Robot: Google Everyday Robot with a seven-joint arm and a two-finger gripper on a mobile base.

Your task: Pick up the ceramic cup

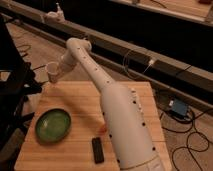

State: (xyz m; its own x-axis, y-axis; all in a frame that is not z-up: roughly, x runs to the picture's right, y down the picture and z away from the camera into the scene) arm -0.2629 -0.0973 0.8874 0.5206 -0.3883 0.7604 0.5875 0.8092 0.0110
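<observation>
The ceramic cup [51, 70] is small, white and slightly tapered. It hangs upright just beyond the far left corner of the wooden table [75, 100], off the table top. My gripper [58, 74] sits at the end of the white arm, which reaches up and left across the table. It is shut on the cup's right side, and the wrist hides most of the fingers.
A green bowl [53, 125] sits at the table's front left. A black flat object [98, 150] lies near the front edge. A white block [136, 99] lies at the right, beside the arm. A dark chair [12, 95] stands left of the table. A blue box [178, 107] and cables lie on the floor.
</observation>
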